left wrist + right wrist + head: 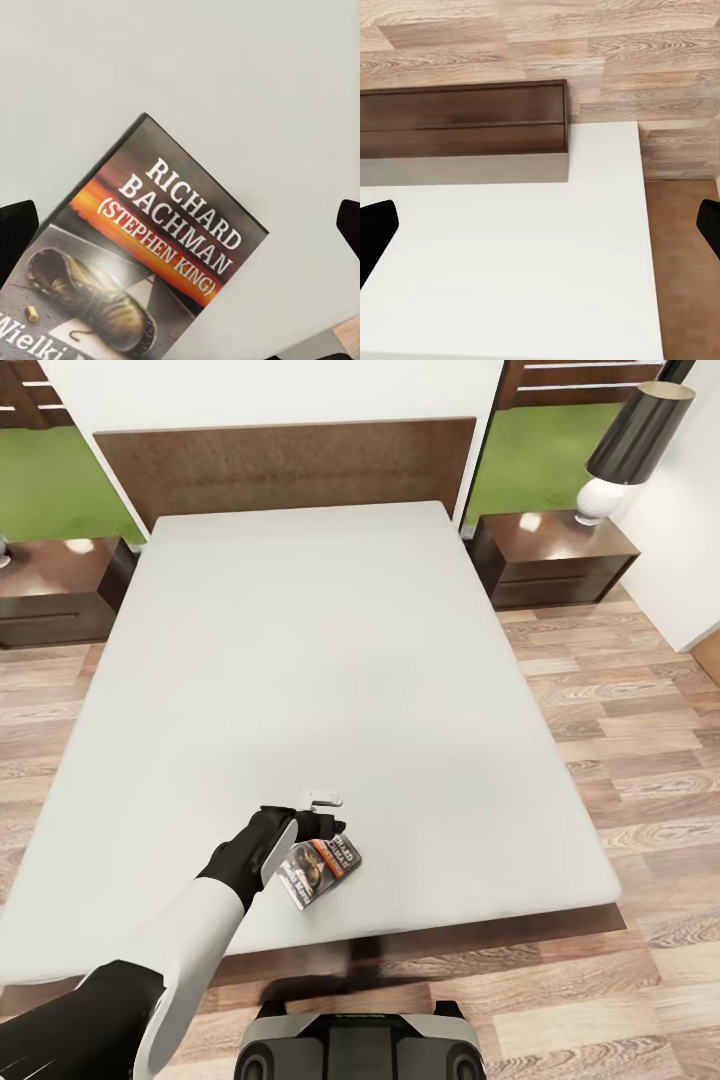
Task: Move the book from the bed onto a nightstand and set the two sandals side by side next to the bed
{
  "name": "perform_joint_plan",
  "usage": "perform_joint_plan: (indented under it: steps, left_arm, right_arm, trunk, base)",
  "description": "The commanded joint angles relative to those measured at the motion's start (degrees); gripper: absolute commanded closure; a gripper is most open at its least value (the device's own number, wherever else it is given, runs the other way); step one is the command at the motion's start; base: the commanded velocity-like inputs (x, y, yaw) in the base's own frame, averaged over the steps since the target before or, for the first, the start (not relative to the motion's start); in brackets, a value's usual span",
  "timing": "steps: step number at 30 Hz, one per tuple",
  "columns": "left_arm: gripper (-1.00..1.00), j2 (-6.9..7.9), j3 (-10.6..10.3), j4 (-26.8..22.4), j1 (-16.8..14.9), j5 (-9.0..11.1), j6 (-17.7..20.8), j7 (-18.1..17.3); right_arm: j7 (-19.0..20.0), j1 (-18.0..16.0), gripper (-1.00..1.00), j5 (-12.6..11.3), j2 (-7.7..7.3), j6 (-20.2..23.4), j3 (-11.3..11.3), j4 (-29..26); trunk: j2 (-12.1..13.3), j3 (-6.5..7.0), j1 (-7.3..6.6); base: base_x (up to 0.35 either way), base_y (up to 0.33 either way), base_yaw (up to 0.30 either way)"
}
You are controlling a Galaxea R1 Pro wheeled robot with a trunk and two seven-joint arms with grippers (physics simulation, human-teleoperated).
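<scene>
From the head camera I look down on the bedroom's wood-plank floor [640, 700] and the bed [330, 660], its pale mattress bare apart from the book. A nightstand [555, 560] stands at each side of the headboard [290, 465], the one on my right carrying a lamp [630, 445]. My left gripper [318, 815] is over the near part of the mattress, and the book [322, 870] lies flat just beside it toward the foot edge, with wide open mattress beyond and to both sides.

In the left wrist camera the book [142, 262] lies between the two spread fingertips [15, 225], not gripped; the floor shows just past the mattress edge.

The right wrist camera shows the right gripper [540, 232] released, fingers wide apart, facing a white wall [510, 262], with a dark wooden cabinet [465, 124] against it.
</scene>
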Motion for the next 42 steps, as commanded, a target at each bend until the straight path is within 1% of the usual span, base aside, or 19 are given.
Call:
perform_joint_plan:
  steps: [1,25,42]
  left_arm:
    - [-1.0,0.03,-0.2,-0.1,0.0,0.6,0.3,0.2]
    - [-1.0,0.03,-0.2,-0.1,0.0,0.6,0.3,0.1]
    - [-1.0,0.03,-0.2,-0.1,0.0,0.6,0.3,0.1]
  right_arm:
    - [0.1,0.0,-1.0,0.4,-0.03,-0.3,-0.5,0.1]
    - [0.2,0.0,-1.0,0.4,-0.03,-0.3,-0.5,0.1]
    - [0.2,0.0,-1.0,0.4,-0.03,-0.3,-0.5,0.1]
  trunk:
    - [-0.1,-0.05,0.02]
    - [-0.1,-0.11,0.02]
    - [-0.1,-0.81,0.02]
  base:
    - [0.0,0.0,0.016]
    - [0.0,0.0,0.004]
    - [0.0,0.0,0.0]
